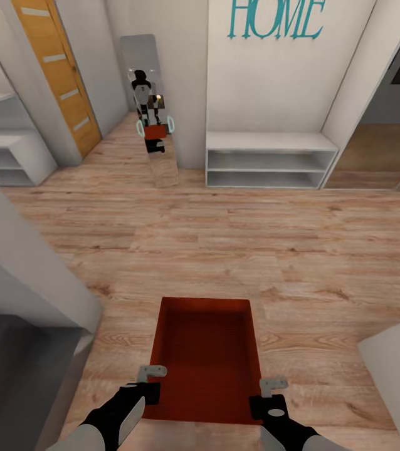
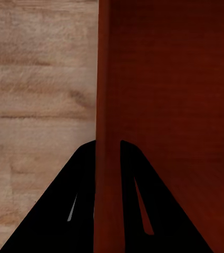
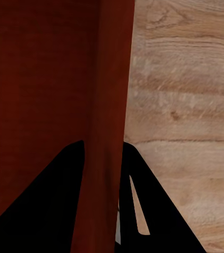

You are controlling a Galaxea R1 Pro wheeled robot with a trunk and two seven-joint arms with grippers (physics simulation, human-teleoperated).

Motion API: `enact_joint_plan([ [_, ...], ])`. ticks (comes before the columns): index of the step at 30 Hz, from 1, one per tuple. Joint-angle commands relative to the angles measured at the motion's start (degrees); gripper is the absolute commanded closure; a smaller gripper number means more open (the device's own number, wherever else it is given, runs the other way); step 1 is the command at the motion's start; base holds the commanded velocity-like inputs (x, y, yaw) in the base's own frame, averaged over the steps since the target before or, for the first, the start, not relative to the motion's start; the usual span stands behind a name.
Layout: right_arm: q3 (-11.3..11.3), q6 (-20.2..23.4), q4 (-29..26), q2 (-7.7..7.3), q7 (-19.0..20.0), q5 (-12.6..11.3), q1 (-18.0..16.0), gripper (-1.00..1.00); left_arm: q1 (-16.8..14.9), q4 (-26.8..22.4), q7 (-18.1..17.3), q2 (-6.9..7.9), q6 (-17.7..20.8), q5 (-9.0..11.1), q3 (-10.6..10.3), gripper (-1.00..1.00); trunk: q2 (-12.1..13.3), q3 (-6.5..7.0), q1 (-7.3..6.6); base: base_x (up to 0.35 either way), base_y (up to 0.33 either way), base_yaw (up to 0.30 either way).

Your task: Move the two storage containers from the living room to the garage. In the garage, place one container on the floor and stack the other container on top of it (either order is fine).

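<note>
Orange-red storage container (image 1: 203, 357) at lower centre, long axis running up the frame; left gripper (image 1: 152, 381) and right gripper (image 1: 269, 391) each clamped on a side wall.

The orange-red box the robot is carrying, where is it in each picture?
Head view: the orange-red open-top ribbed storage container sits low in the middle, held between both grippers.
Left wrist view: its thin wall runs between the left gripper fingers.
Right wrist view: its other wall runs between the right gripper fingers.
Shared landmark: the light wood plank floor.
</note>
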Motion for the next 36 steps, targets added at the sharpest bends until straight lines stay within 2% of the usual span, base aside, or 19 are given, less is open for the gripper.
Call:
enact_joint_plan([
  [1, 0.45, 0.07, -0.08, -0.98, 0.17, -1.45, -0.02, 1.0, -0.02, -0.31, 0.65, 0.16, 0.2, 1.26, -1.84, 1.0, -0.09, -0.08, 0.06, 0.334, 0.0, 0.0],
  [36, 0.38, 0.07, -0.08, -0.94, 0.14, -1.45, -0.02, 1.0, 0.01, -0.31, 0.65, 0.16, 0.13, 1.22, -1.9, 1.0, -0.09, -0.08, 0.06, 0.334, 0.0, 0.0],
])
